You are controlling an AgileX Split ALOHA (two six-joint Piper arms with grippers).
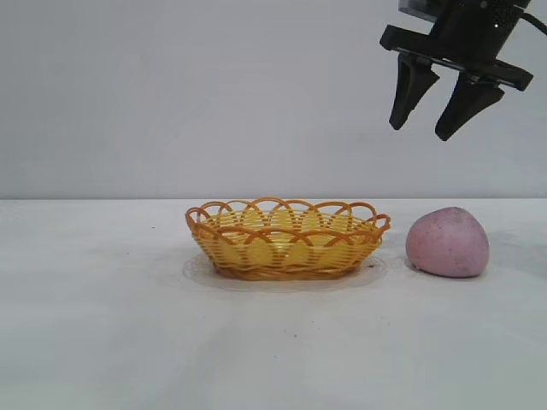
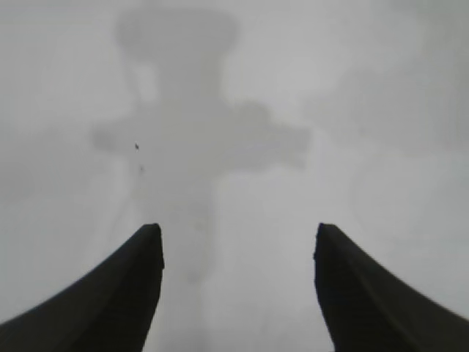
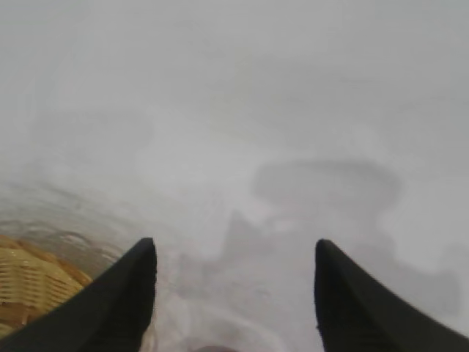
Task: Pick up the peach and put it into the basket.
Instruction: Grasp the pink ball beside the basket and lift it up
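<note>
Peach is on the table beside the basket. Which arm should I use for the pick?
Right. The right gripper hangs open just above the peach, slightly toward the basket. The left gripper, also open, sees only bare table and is outside the exterior view.

The exterior camera sat low, near table level, and faced a plain wall across the white table [image 1: 102,342], close to the basket [image 1: 286,239]. The left wrist camera looked steeply down between its own fingers [image 2: 124,293] at bare tabletop. The right wrist camera looked down slantwise, sharing the basket's edge [image 3: 29,282] with the exterior view.
</note>
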